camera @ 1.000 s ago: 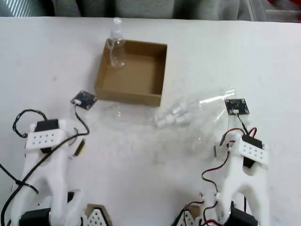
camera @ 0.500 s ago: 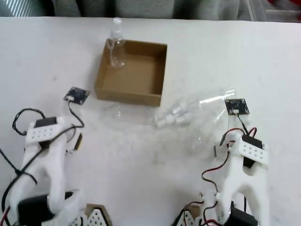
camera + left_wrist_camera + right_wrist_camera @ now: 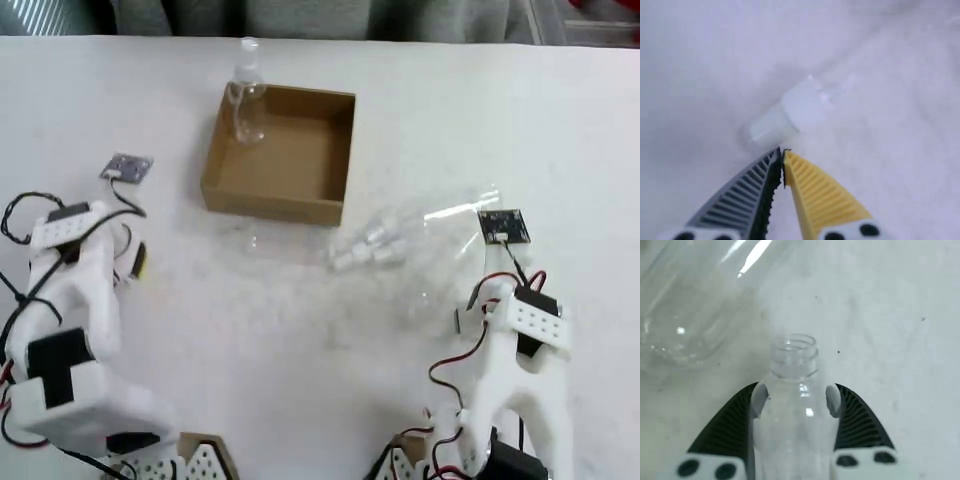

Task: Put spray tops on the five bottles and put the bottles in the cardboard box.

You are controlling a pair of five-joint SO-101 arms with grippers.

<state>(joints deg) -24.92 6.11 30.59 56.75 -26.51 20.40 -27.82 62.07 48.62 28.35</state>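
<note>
Left gripper [image 3: 781, 154]: black and yellow fingers pressed together, nothing between them, tips just short of a white spray top [image 3: 790, 112] lying on its side on the white table [image 3: 900, 100]. Right gripper [image 3: 796, 390]: clamped around the shoulder of a clear bottle [image 3: 794, 357], neck open. Second clear bottle [image 3: 685, 310] lies on the table near it. Cardboard box [image 3: 330, 205] sits mid-table, with one upright bottle [image 3: 244, 95] in its far corner on the left arm's side. Cluster of loose tops [image 3: 368, 247] lies just beside the box's near wall.
</note>
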